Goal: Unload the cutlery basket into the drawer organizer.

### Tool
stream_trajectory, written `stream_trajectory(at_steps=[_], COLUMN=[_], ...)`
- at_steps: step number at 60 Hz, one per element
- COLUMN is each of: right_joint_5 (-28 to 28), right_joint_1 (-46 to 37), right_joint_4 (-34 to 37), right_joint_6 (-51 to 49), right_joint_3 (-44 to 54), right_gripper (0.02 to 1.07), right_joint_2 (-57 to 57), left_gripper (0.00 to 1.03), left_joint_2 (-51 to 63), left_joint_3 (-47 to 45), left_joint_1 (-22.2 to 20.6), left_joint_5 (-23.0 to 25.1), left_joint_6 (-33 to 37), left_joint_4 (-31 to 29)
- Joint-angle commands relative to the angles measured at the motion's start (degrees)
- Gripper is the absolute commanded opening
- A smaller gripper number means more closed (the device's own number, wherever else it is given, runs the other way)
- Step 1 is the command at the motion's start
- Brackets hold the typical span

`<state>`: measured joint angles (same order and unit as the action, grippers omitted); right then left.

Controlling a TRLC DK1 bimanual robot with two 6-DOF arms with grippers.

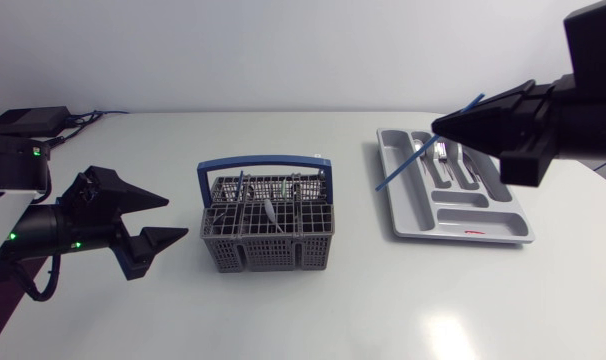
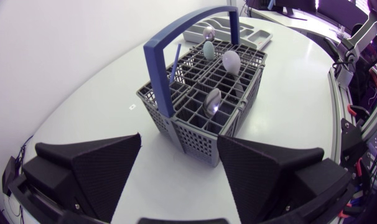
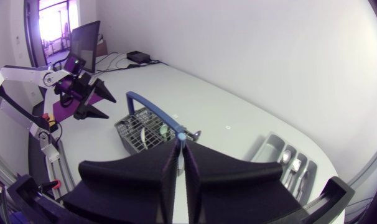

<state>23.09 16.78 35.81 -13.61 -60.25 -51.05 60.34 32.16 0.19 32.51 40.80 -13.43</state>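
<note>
White tabletop (image 1: 283, 320) is carrying a grey cutlery basket (image 1: 273, 255) at its middle, with spoons (image 2: 231, 60) standing in it, and a grey drawer organizer (image 1: 463, 228) lying well to its right. The right gripper (image 1: 438, 127) is hanging over the organizer, its fingers pinching a thin blue stick (image 1: 403, 168) from both sides. The left gripper (image 1: 176, 217) is sitting just left of the basket, jaws spread wide, gripping nothing.

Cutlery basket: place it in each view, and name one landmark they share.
Head view: cutlery basket mid-table, left of the drawer organizer.
Left wrist view: cutlery basket just ahead of the open left jaws.
Right wrist view: cutlery basket beyond the right jaws.
Shared landmark: its blue handle.
</note>
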Motion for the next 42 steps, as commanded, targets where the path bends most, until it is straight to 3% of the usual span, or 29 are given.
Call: stream_trajectory(at_steps=[1, 18, 42], right_joint_5=[1.43, 3.98, -0.42], right_joint_1=[-5.17, -17.57, -19.06], right_joint_4=[2.42, 5.85, 11.91], right_joint_6=[-3.01, -5.47, -5.11], right_joint_3=[-1.54, -8.57, -23.42], right_gripper=[0.12, 0.12, 0.12], right_joint_2=[-2.92, -19.18, -43.26], left_gripper=[0.94, 0.94, 0.94], left_joint_2=[-0.75, -0.75, -0.66], left_joint_3=[-1.75, -1.66, -1.58], left_joint_1=[0.17, -0.01, 0.17], left_joint_5=[-0.08, 0.01, -0.17], left_joint_6=[1.48, 1.66, 2.89], left_joint_4=[0.07, 0.25, 0.25])
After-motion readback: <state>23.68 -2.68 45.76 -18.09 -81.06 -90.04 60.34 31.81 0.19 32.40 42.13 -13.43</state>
